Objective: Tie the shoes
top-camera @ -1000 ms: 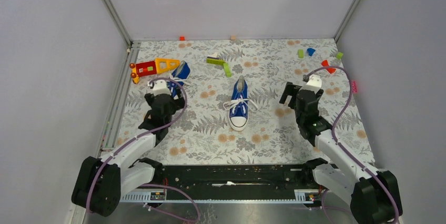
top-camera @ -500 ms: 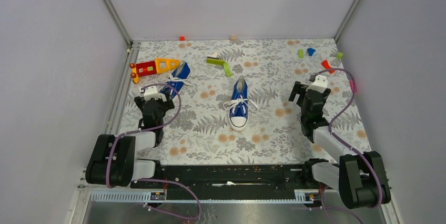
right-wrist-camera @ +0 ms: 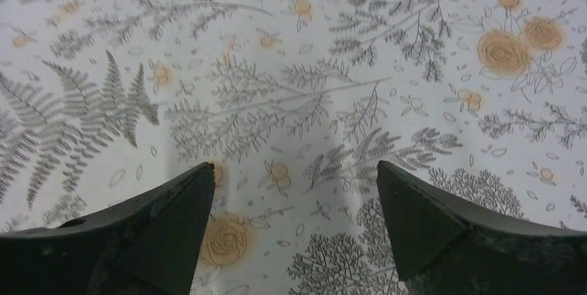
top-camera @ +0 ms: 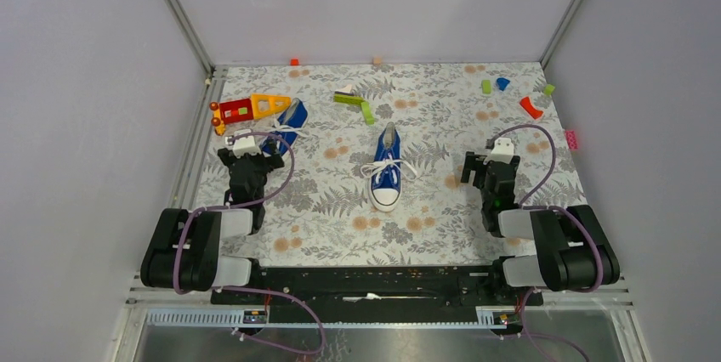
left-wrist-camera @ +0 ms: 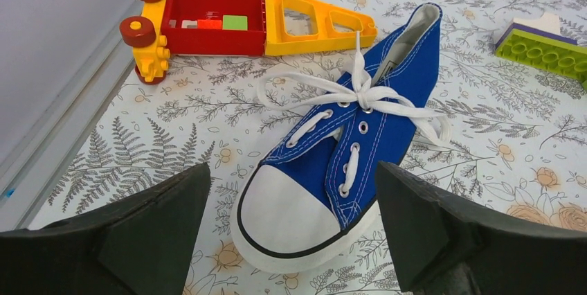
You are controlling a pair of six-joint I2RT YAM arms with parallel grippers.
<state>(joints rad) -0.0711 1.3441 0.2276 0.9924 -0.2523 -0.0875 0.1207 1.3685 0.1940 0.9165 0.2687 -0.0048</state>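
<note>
Setting: We saw a table under a grey floral cloth (top-camera: 340, 217), closed in by plain pale walls, with two robot arms folded low at its near edge.
Left gripper: The left gripper (left-wrist-camera: 291, 174) was spread wide and gripped nothing. From its wrist camera, its two dark fingers (left-wrist-camera: 159, 233) framed the toe of a shoe lying just ahead of it.
Left shoe: The left shoe (left-wrist-camera: 360, 142) was a blue canvas sneaker at the far left of the table, its white toe cap pointing toward the arm. Its white laces (left-wrist-camera: 360, 94) met in a knot near the top eyelets, with a loop and loose ends fanning out to both sides.
Middle shoe: The middle shoe (top-camera: 387, 171) matched it and lay near the table's centre, toe toward the arms, with its laces spread to either side.
Right gripper: The right gripper (right-wrist-camera: 294, 170) was released too and held nothing, low over bare cloth and well to the right of the middle shoe.
Other things: A red, orange and yellow toy (left-wrist-camera: 228, 21) lay just left of the left shoe's heel. A green block (top-camera: 355, 103) lay farther back, and small coloured pieces (top-camera: 530, 107) were scattered at the far right.
</note>
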